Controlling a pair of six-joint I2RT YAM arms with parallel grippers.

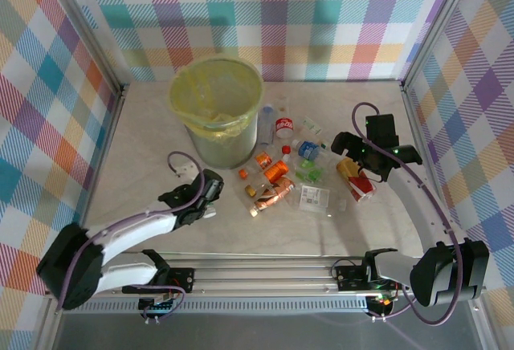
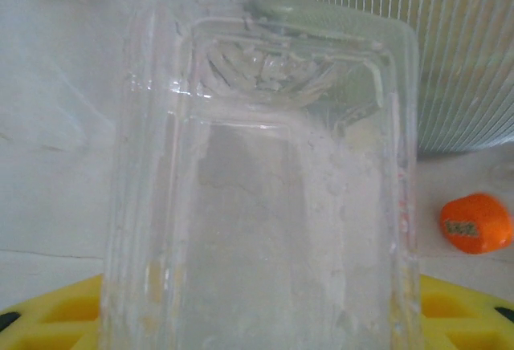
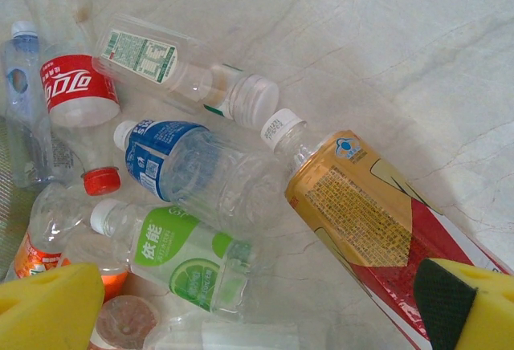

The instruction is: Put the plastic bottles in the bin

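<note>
Presently a clear square-sided bottle is pinched at its sides by the left gripper, low beside the bin. A firm mid-body squeeze and a lift well above the rim are advised. The right gripper is spread wide over the loose bottles.

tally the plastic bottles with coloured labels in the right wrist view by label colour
red-label clear plastic bottle: 1
white-and-green-label clear plastic bottle: 1
blue-label clear plastic bottle: 1
green-label clear plastic bottle: 1
gold-and-red-label plastic bottle: 1
orange-label clear plastic bottle: 1
total: 6
</note>
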